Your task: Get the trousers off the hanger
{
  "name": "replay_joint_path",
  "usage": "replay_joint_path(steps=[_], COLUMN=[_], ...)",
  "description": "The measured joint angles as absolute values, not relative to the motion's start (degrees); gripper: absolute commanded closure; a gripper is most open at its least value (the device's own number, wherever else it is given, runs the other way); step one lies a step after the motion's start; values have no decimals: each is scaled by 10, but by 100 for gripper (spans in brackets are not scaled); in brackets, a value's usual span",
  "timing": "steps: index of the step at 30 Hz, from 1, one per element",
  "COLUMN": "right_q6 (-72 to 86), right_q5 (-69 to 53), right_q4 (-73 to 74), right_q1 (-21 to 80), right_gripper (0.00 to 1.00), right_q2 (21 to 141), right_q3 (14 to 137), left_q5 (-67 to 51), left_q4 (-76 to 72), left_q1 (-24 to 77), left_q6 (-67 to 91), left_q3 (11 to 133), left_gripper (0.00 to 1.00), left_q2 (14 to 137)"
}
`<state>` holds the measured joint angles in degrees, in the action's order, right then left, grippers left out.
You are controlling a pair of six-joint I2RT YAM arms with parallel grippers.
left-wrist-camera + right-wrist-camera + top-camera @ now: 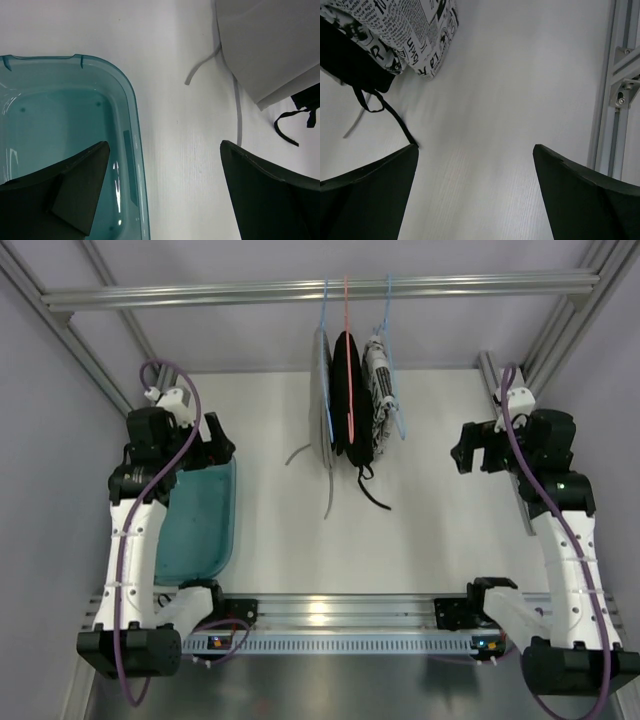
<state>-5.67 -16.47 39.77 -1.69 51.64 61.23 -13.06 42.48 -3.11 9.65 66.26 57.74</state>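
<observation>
The grey-beige trousers (323, 400) hang on the leftmost light blue hanger (324, 310) from the top rail, with drawstrings (328, 495) dangling onto the table. In the left wrist view the trousers (272, 45) show at the upper right, drawstrings (238, 107) below them. My left gripper (215, 445) is open and empty, left of the trousers above the teal bin; its jaws stand wide apart (165, 190). My right gripper (465, 455) is open and empty, right of the garments (475, 190).
A black garment (347, 400) on a red-orange hanger (347, 300) and a black-and-white patterned garment (379, 390) on another blue hanger (389, 310) hang right of the trousers. A teal bin (200, 525) sits at left. Aluminium frame posts (615, 85) run along the right side.
</observation>
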Motion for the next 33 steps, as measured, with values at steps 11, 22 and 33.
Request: replay_joint_path(steps=[11,22,33], right_q6=[-51,-50,-47], right_q5=[-181,-236,-265], right_q4=[402,446,489], right_q1=[-18,-18,-18], right_gripper=[0,1,0], right_q2=[516,544,590], right_q3=[702,757,838], left_q5=[-231,-327,-331], left_q4=[416,186,-75], left_q1=[-31,46,192], left_q6=[161,368,489], left_q3=[806,794,772], left_gripper=[1,2,20], left_q2=[668,702,777])
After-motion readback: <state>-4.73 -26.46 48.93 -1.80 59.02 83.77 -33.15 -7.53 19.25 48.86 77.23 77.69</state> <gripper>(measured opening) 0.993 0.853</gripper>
